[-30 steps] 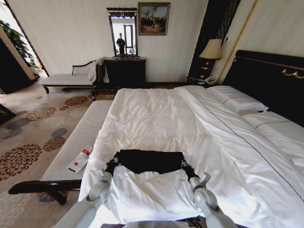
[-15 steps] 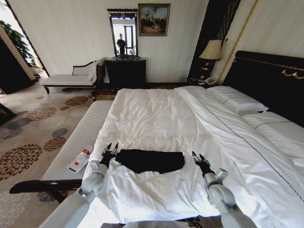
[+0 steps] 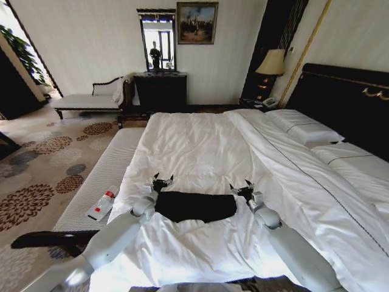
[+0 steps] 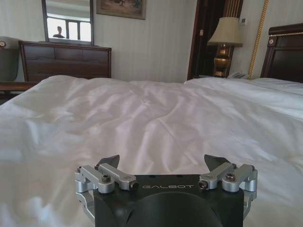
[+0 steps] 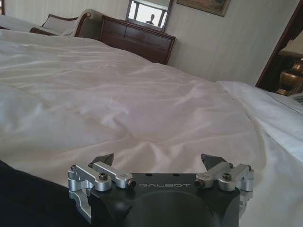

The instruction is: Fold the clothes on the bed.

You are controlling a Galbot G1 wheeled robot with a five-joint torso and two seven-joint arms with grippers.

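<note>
This is a bedroom, probably in a hotel. A large bed [image 3: 200, 146] with white sheets fills the middle. Beside its dark headboard [image 3: 346, 97] stands a lamp [image 3: 271, 64]. Beyond the bed's far side are a dresser [image 3: 160, 91], a mirror [image 3: 157, 41] and a painting [image 3: 196, 24].

Black shirt [image 3: 194, 207] on white bed [image 3: 200, 146], dark furniture around.
Duvet plain white; headboard [image 3: 343, 100] near-black with gold trim. Carpet [image 3: 42, 164] beige with brown and grey flower pattern. Bench [image 3: 100, 179] grey-white ribbed, dark wood frame. Dresser [image 3: 160, 91] dark brown. Walls cream striped. Lampshade [image 3: 270, 62] tan. Arms light grey, grippers black and silver.
</note>
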